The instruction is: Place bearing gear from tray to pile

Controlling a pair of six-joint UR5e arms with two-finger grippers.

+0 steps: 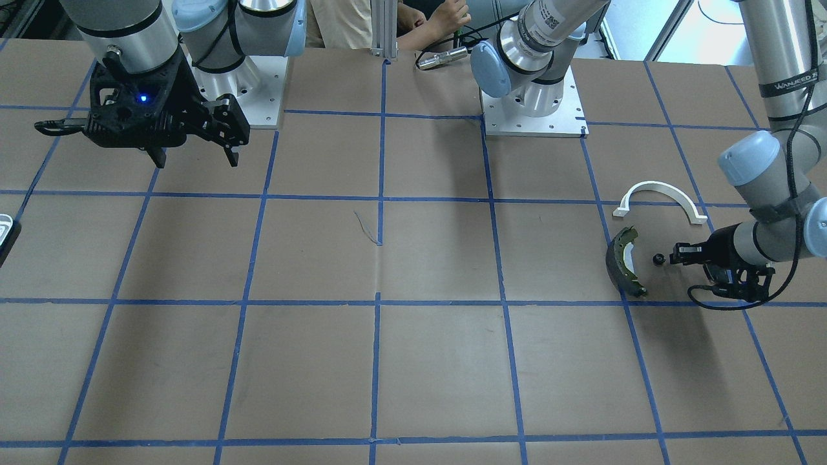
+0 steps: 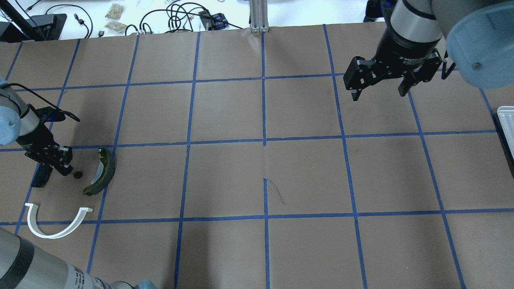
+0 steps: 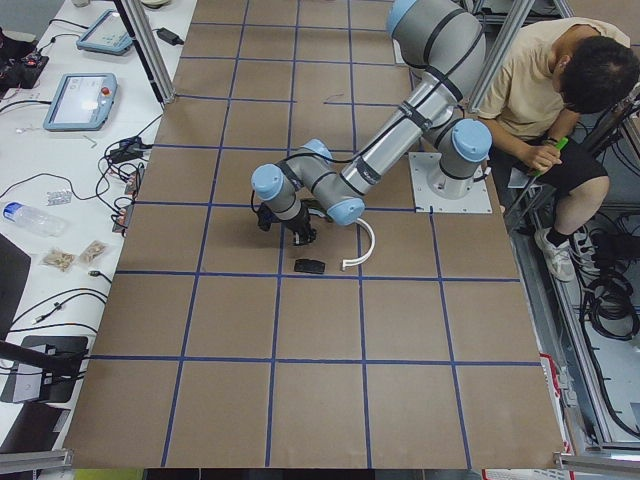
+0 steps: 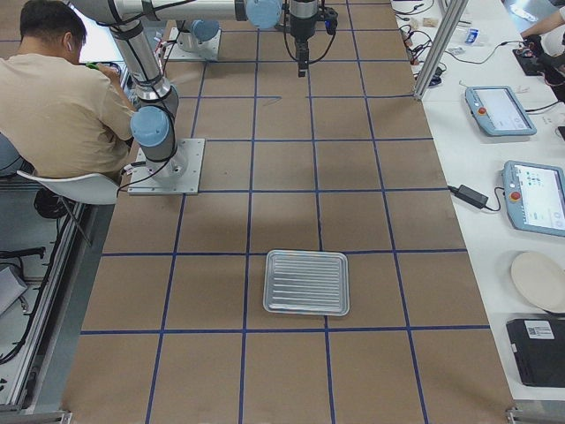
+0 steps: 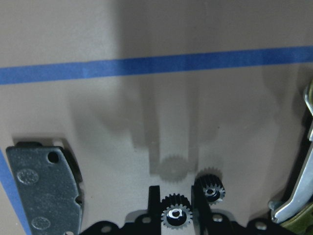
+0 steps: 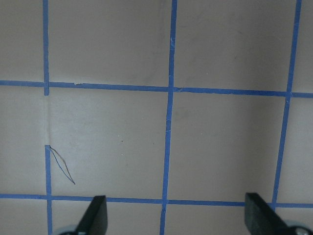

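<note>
My left gripper (image 5: 175, 208) is shut on a small black bearing gear (image 5: 175, 216) and holds it just above the table, over its own shadow. A second gear (image 5: 211, 189) lies on the table right beside it, and shows in the overhead view (image 2: 78, 174). The pile surrounds them: the olive-grey brake shoe (image 2: 102, 170), the white plastic arch (image 2: 56, 222) and the black pad (image 2: 41, 176). My left gripper (image 2: 64, 167) stands between the pad and the brake shoe. My right gripper (image 2: 377, 88) is open and empty, high over the table. The metal tray (image 4: 306, 283) appears empty.
The tray's edge shows at the overhead view's far right (image 2: 506, 128), far from the pile. A person (image 4: 53, 88) sits behind the robot bases. Cables and devices lie on the white bench (image 2: 120, 16) beyond the table's far edge.
</note>
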